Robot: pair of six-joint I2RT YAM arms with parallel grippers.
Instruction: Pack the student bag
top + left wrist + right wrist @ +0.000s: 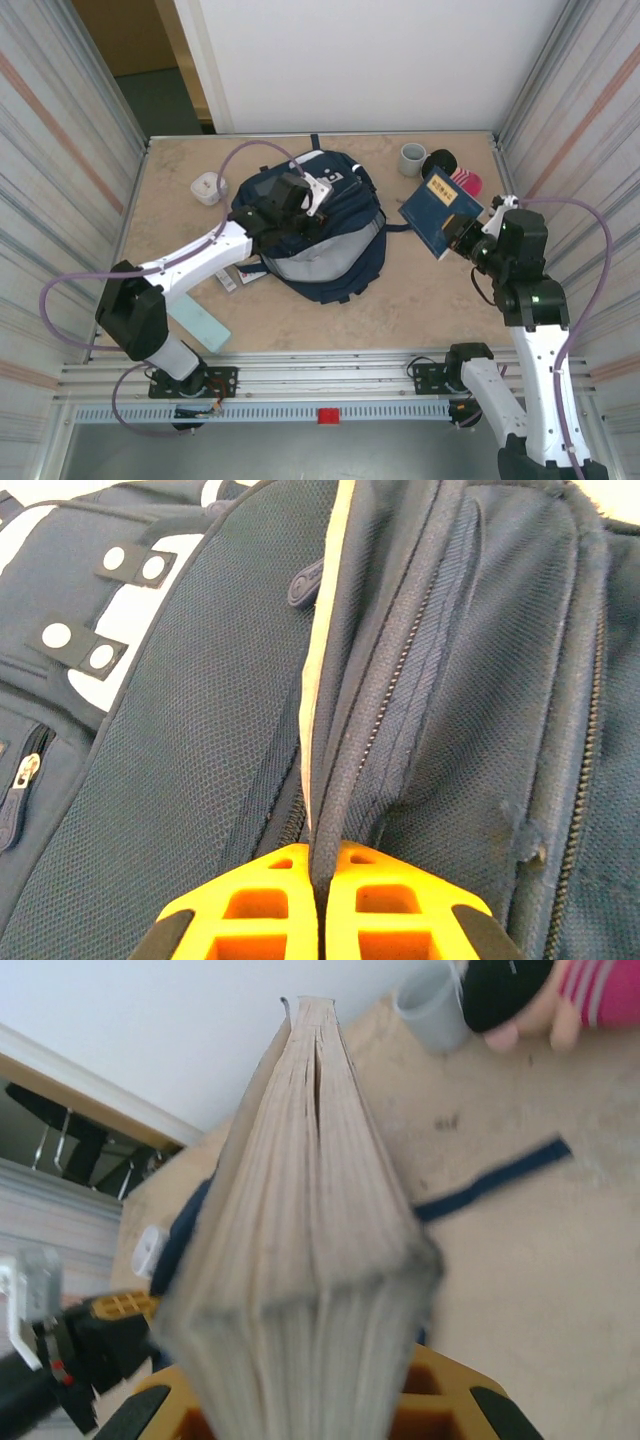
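Bag report from us, working left to right. On the left of the surface (170,210) there's a small white tub (208,188), with a pale teal flat pad (200,322) nearer the left arm (190,262). The student bag (330,250) lies slumped mid-surface, front side up. The left end effector (320,865) is clenched on a fold of navy fabric right beside the zipper (385,715).

We reckon the bag is soft and floppy and will sag and drag rather than lift clean. So that reinforced zipper edge seems the place to hold while opening the mouth.

To the right, the right end effector (310,1395) is grasping a blue book (440,212) by one end, tilted, just beside the bag. The book looks stiff and fairly hefty. A grey cup (412,158) and a plush toy (455,172) sit behind it.
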